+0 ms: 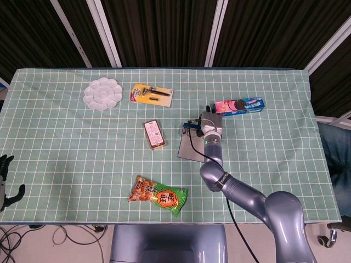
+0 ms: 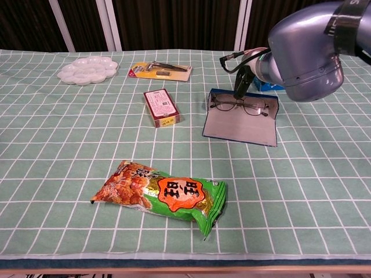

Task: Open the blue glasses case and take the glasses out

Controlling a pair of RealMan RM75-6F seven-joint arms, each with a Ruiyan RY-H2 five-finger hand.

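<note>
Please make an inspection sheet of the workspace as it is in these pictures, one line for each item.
Surface: table with a green checked cloth.
Job's things: blue glasses case lies open; glasses lie inside it.
Clutter: white palette, carded tool pack, small red box, snack bag, cookie pack.
Hands: right hand is over the case, fingers down at the glasses; grip cannot be told. Left hand is over the table's left side, holding nothing.
Cables: black cable along the right arm; loose cables on the floor.
Surroundings: dark curtains with white posts.
</note>
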